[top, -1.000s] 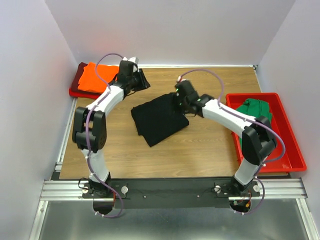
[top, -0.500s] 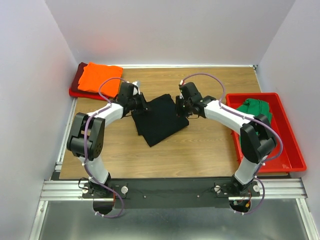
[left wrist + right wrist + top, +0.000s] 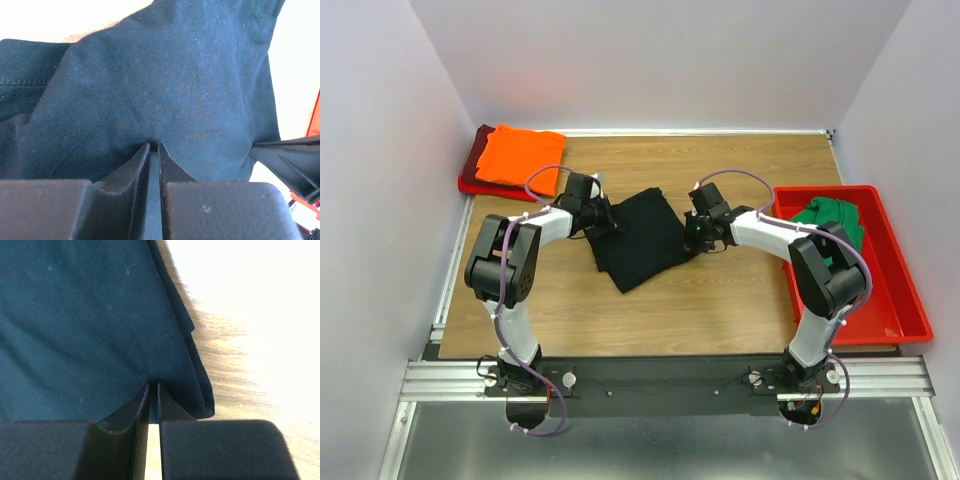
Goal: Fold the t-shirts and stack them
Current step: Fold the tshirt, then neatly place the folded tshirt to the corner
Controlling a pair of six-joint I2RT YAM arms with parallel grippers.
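Note:
The black t-shirt (image 3: 640,240) lies folded into a rough square in the middle of the table. My left gripper (image 3: 601,222) is shut on its left edge; in the left wrist view the cloth (image 3: 165,95) is pinched between the narrow jaws (image 3: 150,146). My right gripper (image 3: 693,238) is shut on the shirt's right edge, where the cloth (image 3: 90,325) runs between the jaws (image 3: 153,385). The bright orange t-shirt (image 3: 519,155) lies folded on the dark red one (image 3: 480,150) at the back left. The green t-shirt (image 3: 830,218) is bunched in the red bin (image 3: 905,310).
The red bin stands along the table's right side. The stack of orange and dark red shirts fills the back left corner. White walls close in the table at the back and on both sides.
Both grippers came down and toward the front onto the black shirt's opposite edges and closed on the cloth. The left arm swung from near the orange shirt toward the middle.

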